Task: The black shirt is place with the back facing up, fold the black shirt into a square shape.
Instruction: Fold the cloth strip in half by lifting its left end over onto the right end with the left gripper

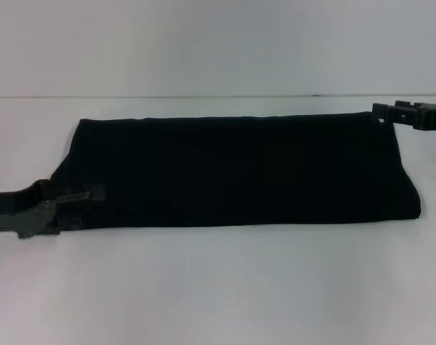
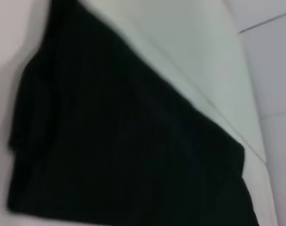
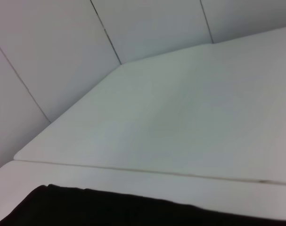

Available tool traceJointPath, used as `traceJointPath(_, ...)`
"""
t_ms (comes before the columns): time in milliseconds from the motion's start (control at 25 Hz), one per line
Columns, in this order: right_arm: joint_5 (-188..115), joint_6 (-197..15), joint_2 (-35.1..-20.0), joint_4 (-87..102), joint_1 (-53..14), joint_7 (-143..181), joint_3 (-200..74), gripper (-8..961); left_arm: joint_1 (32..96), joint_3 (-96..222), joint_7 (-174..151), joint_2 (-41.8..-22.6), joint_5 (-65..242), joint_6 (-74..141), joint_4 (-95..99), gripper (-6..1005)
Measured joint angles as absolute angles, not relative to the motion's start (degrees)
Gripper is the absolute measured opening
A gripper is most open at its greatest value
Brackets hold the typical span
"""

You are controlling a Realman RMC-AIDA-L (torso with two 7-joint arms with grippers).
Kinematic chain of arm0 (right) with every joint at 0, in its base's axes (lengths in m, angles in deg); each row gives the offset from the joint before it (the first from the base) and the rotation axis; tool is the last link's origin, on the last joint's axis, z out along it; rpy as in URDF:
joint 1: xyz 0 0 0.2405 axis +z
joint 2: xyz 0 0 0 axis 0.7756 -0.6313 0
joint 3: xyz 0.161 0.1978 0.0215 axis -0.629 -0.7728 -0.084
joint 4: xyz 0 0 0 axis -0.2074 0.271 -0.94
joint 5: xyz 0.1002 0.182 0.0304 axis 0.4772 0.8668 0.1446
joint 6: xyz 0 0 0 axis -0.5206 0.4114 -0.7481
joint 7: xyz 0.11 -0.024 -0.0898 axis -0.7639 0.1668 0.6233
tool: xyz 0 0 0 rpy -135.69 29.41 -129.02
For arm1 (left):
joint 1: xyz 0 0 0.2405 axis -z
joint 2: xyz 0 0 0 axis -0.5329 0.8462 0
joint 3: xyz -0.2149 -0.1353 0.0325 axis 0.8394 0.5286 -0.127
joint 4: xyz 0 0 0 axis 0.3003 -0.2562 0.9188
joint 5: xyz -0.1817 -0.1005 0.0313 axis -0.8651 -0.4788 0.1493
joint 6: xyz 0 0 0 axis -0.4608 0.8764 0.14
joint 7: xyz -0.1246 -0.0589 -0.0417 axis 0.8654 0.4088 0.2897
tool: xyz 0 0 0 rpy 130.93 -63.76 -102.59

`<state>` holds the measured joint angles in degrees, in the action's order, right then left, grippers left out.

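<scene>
The black shirt (image 1: 239, 172) lies on the white table (image 1: 218, 287) as a long flat band running left to right. My left gripper (image 1: 85, 196) is low at the shirt's near left corner, over its edge. My right gripper (image 1: 385, 113) is at the shirt's far right corner, well above the edge. The left wrist view shows the shirt (image 2: 124, 155) filling most of the frame. The right wrist view shows only a strip of the shirt (image 3: 110, 209) with the table beyond.
The white table's far edge (image 1: 218, 96) meets a pale wall behind it. Bare table lies in front of the shirt and on both sides. The wall panels show in the right wrist view (image 3: 62, 56).
</scene>
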<state>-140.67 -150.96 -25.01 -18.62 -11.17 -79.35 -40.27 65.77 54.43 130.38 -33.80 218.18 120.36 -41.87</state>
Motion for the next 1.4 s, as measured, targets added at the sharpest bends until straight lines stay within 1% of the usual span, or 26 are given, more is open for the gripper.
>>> traceJointPath(160,-140.70,-150.44,-24.82,-18.64,-10.43,-79.34,-40.23,699,66.81,54.54,137.88,-33.34,221.42,117.78,-38.93,874)
traceJointPath(600,-140.72,-151.31,-24.85,-18.72,-9.61,-77.69,-39.01,701,66.95,55.47,152.90,-33.13,223.56,112.24,-35.43,874)
traceJointPath(1120,-140.38,-161.94,-24.71,-19.42,-9.76,-69.24,-38.41,707,67.36,55.51,158.56,-33.05,225.06,109.68,-34.18,874)
traceJointPath(1400,-140.37,-161.78,-25.31,-20.23,-9.44,-68.40,-38.02,710,67.81,55.69,158.60,-32.72,225.06,107.03,-32.40,873)
